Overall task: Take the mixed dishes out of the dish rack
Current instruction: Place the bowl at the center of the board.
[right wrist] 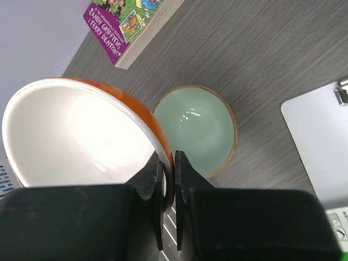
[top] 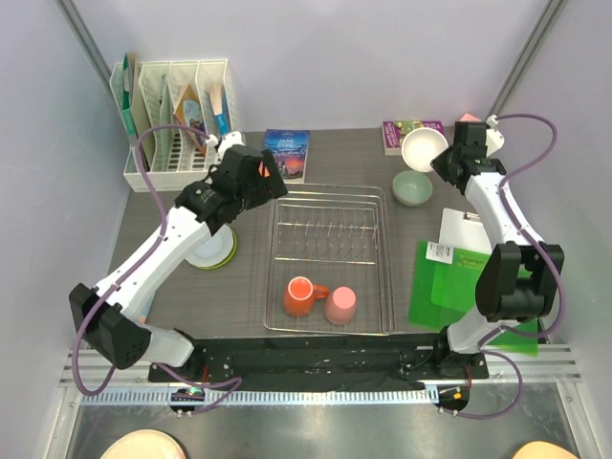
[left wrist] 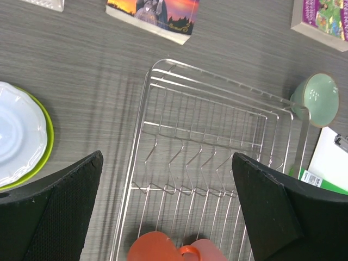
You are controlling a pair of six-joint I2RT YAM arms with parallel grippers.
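Observation:
The dish rack (top: 330, 251) is a silver wire basket in mid-table. An orange handled mug (top: 300, 296) and a pink cup (top: 340, 305) stand upside down at its near end, also seen as the mug (left wrist: 155, 247) and cup (left wrist: 211, 252) in the left wrist view. My left gripper (top: 271, 180) hangs open and empty above the rack's (left wrist: 217, 136) far left part. My right gripper (right wrist: 174, 163) is shut on the rim of the cream-white bowl (right wrist: 76, 136), orange outside, held tilted over the pale green bowl (right wrist: 198, 128). A white plate lies on the lime-green plate (top: 212, 251) left of the rack.
A white slotted organizer (top: 172, 120) stands back left. A blue book (top: 287, 153) and a purple book (top: 411, 134) lie at the back. A clipboard (top: 469, 229) and green sheets (top: 449, 287) lie right of the rack.

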